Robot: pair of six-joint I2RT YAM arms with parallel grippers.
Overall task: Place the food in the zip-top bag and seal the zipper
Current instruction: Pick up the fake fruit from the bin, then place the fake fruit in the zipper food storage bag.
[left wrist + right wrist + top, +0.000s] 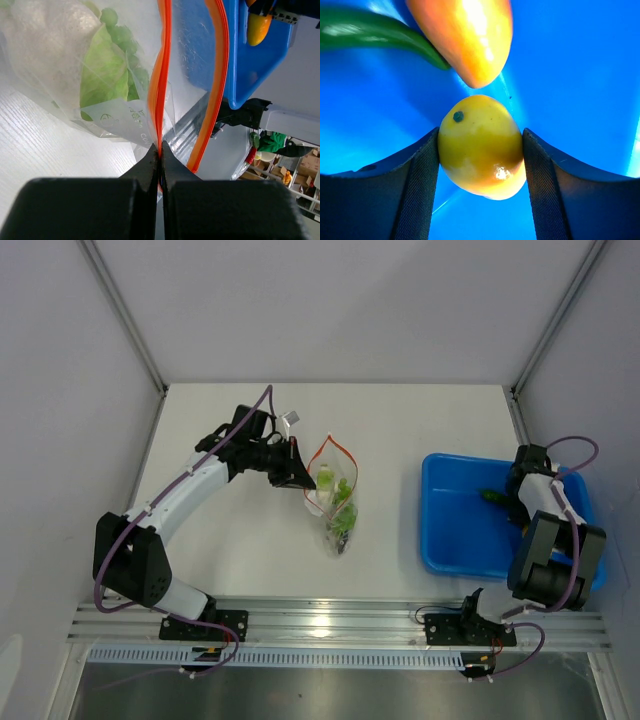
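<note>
The zip-top bag (338, 505) lies near the middle of the desk (250, 540) with its mouth turned toward the far edge. The left end effector (160, 150) is pinched tight on one lip of the zipper (162, 75) at the bag's left side. The other orange lip bows away from it, so the mouth gapes. Green leafy pieces (102, 75) sit inside the bag.

A stretch of bare desk separates the bag from the blue tray (455, 530), which sits hard by the desk's right edge. The right end effector (480, 140) is down in that tray, partly open, with both pads pressed against a yellow fruit (481, 150). Just beyond it lie an orange fruit (465, 35) and a long green piece (370, 32), both close to the tray wall.
</note>
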